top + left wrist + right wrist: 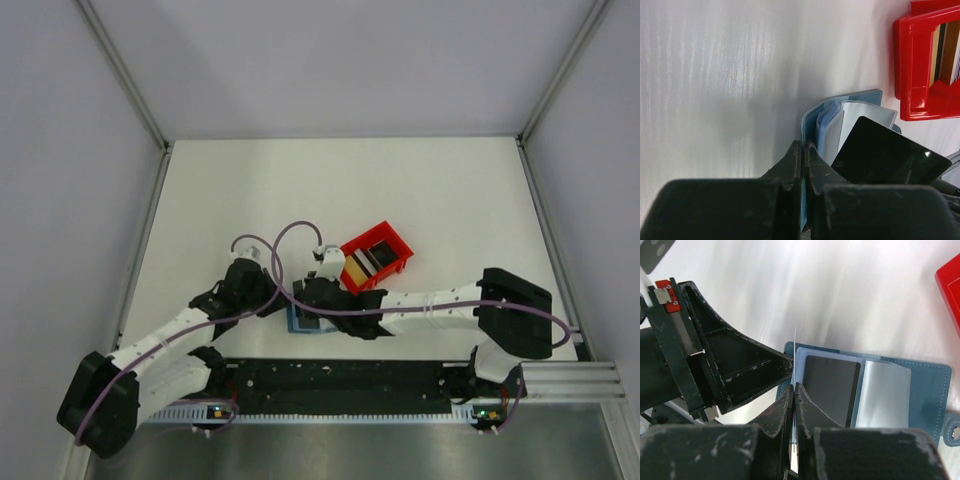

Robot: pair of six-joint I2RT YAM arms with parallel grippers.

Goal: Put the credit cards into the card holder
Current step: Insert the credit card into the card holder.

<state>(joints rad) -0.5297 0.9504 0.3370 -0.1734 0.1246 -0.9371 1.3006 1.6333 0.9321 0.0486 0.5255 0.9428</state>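
With the teal card holder (298, 324), lower centre of the top view, clamped by the left gripper (803, 150), the black card (890, 157) pinched by the right gripper (794, 390) should be slid squarely into a free pocket (885, 395).

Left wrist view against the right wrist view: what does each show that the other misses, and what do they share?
Only left wrist: cards standing inside the red bin, and the card holder with its leaves fanned up. Only right wrist: the right hand pinching the black card seen edge-on, and the holder's snap tab. Both: the open holder, the black card, the left hand shut on the holder's edge, part of the bin.
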